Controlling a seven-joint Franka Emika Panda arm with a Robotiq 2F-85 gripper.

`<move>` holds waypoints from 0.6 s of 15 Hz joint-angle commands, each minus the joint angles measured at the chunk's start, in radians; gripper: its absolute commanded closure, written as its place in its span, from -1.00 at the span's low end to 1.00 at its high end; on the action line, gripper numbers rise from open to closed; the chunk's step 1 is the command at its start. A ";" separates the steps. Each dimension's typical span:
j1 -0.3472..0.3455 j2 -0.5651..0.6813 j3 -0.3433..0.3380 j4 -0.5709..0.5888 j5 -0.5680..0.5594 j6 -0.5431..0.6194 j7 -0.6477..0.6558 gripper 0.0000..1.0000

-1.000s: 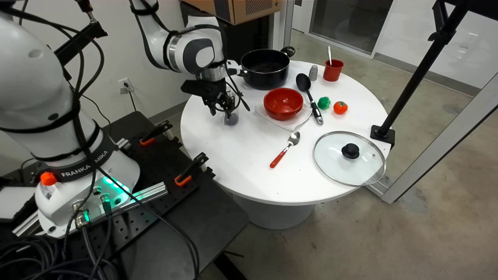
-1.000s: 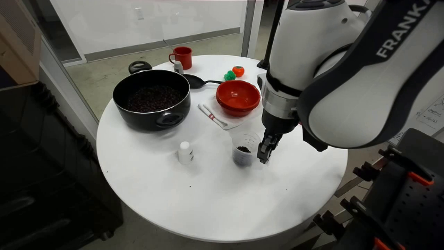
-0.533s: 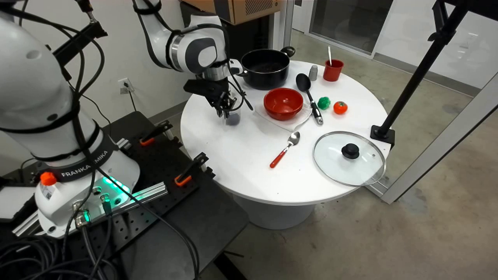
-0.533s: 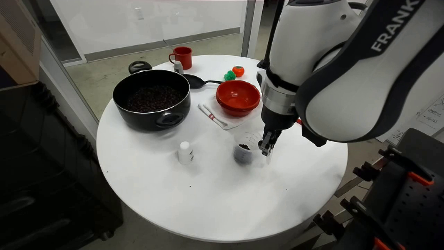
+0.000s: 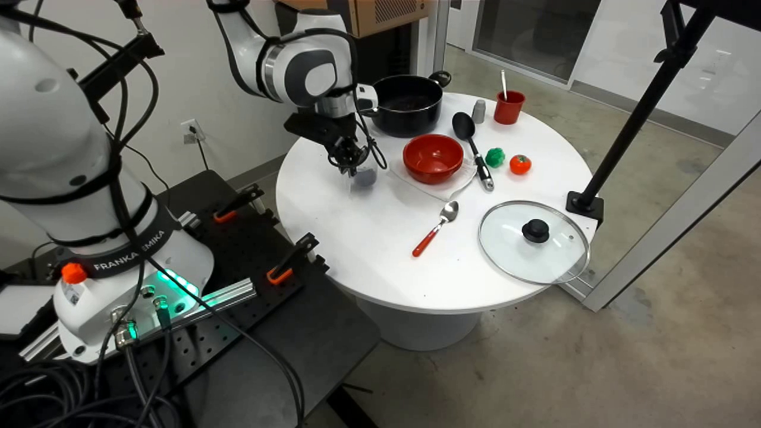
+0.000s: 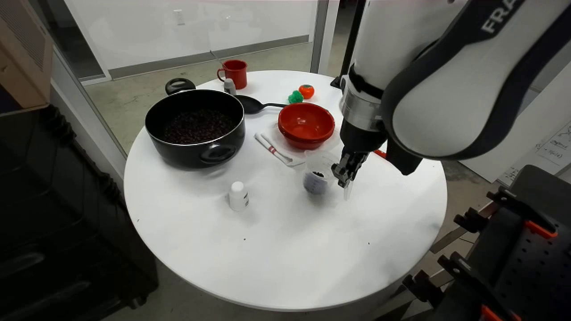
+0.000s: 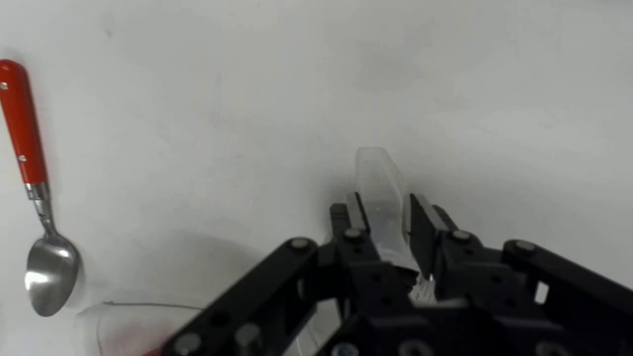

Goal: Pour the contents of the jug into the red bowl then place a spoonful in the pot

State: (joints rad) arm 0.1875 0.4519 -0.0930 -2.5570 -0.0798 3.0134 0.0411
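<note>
Bits (image 6: 318, 174), small and dark and maybe beans, sat in the clear plastic jug (image 6: 316, 183), so the pouring was not done. The black metal gripper (image 7: 387, 217) had the jug pinched by its clear handle (image 7: 377, 170) from both sides. The jug was near the round shiny red bowl (image 5: 433, 157), but not over it. It looked as if it leaned a little and was just off the round white table (image 6: 267, 254). I could see nothing inside the bowl.

Getting hold of the jug seemed done, and the next part was likely to bring it over the bowl and tip it. The spoon part was all left. The silver metal spoon with a red handle (image 5: 434, 232) lay near the bowl, and the big black plastic spoon (image 5: 478, 162) lay just beside it; I could not tell which one was meant. The squat black metal pot (image 6: 183, 156) stood near the bowl, apart from it. Plenty of dark bits (image 6: 198, 127) lay in the pot, but the bowl showed none to scoop
</note>
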 commanded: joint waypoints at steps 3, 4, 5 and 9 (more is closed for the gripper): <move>-0.058 -0.195 0.032 0.013 0.081 -0.222 0.082 0.87; -0.070 -0.214 0.035 0.034 0.094 -0.274 0.092 0.87; -0.087 -0.227 0.041 0.066 0.112 -0.335 0.098 0.87; -0.144 -0.196 0.030 0.268 0.182 -0.554 0.175 0.87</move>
State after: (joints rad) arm 0.0887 0.2267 -0.0696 -2.4306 0.0550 2.6013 0.1554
